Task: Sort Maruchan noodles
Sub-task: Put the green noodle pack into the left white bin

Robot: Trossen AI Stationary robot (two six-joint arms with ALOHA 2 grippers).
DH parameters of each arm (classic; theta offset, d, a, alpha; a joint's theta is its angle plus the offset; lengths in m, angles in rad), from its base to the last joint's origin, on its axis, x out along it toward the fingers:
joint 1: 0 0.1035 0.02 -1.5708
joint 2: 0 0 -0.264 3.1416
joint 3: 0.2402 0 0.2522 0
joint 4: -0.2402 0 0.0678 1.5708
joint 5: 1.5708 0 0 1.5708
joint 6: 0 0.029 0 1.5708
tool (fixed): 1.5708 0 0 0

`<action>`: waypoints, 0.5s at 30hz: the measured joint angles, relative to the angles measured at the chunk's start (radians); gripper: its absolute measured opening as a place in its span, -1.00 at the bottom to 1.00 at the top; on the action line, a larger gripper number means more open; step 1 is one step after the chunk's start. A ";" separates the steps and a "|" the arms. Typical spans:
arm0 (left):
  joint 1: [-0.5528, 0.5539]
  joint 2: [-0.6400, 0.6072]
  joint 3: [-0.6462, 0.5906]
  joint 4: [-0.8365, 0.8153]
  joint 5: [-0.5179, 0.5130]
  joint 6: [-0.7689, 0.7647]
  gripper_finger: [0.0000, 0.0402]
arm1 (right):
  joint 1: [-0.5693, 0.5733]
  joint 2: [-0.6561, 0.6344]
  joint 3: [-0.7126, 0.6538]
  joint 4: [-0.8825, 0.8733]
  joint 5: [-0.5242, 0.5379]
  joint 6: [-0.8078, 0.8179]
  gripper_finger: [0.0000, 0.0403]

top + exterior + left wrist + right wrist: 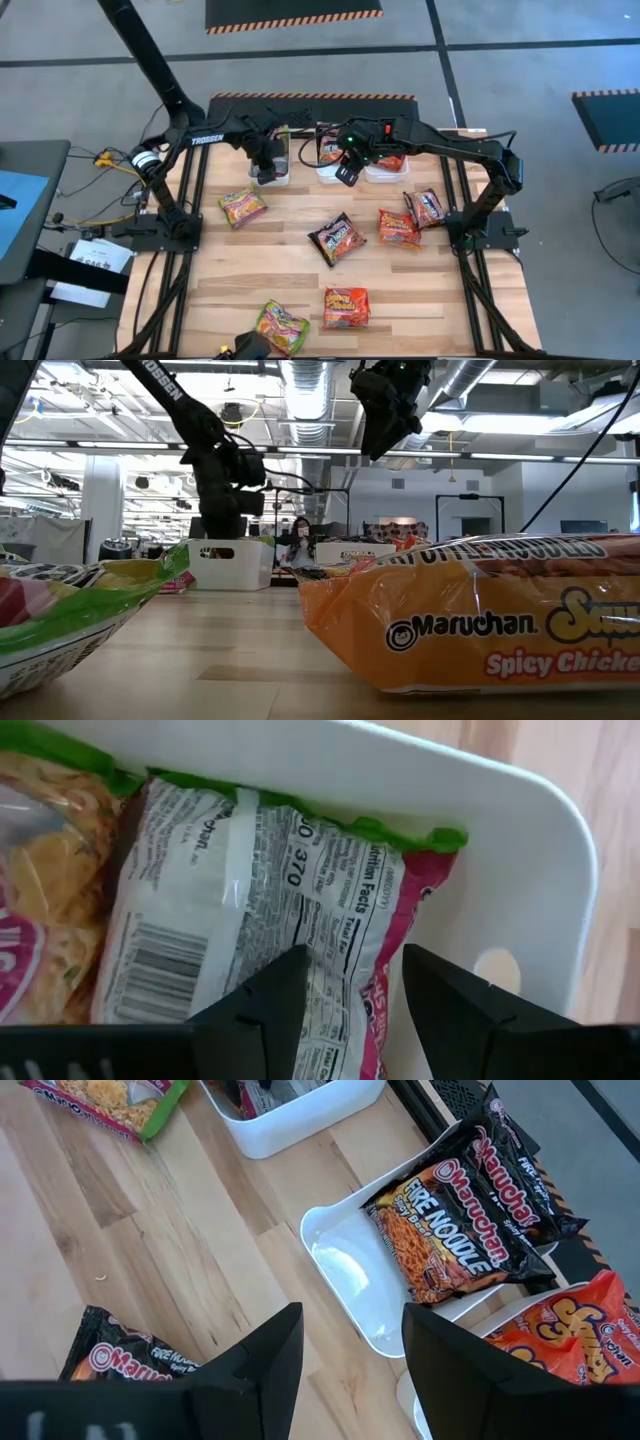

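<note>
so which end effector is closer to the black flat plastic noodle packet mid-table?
Right. The right end effector hangs just beyond the black flat plastic noodle packet; the left end effector is over the far-left white tub.

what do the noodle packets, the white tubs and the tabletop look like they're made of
Noodle packets: thin glossy plastic film, judging by crinkles and sheen. White tubs: smooth moulded plastic, apparently, with rounded corners and soft highlights. Tabletop: light wood planks, visible grain and seams, matte finish.

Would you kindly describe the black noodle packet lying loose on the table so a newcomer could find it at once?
Start at the row of white tubs along the table's far edge, then look toward the middle of the wooden table. There lies the black packet, turned at an angle, apart from the others. The packets nearest it are orange or green-edged; the only other loose dark one lies farther right.
</note>
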 joint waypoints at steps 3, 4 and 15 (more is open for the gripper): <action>-0.001 -0.002 -0.034 0.058 0.002 -0.008 -0.21 | 0.000 0.000 0.000 0.000 0.000 0.014 -0.03; -0.002 -0.005 -0.044 0.078 -0.004 -0.020 -0.21 | 0.000 0.000 0.000 0.000 0.000 0.015 -0.03; -0.002 -0.008 -0.135 0.236 -0.088 -0.069 -0.47 | 0.000 0.000 0.000 0.001 0.000 0.049 -0.03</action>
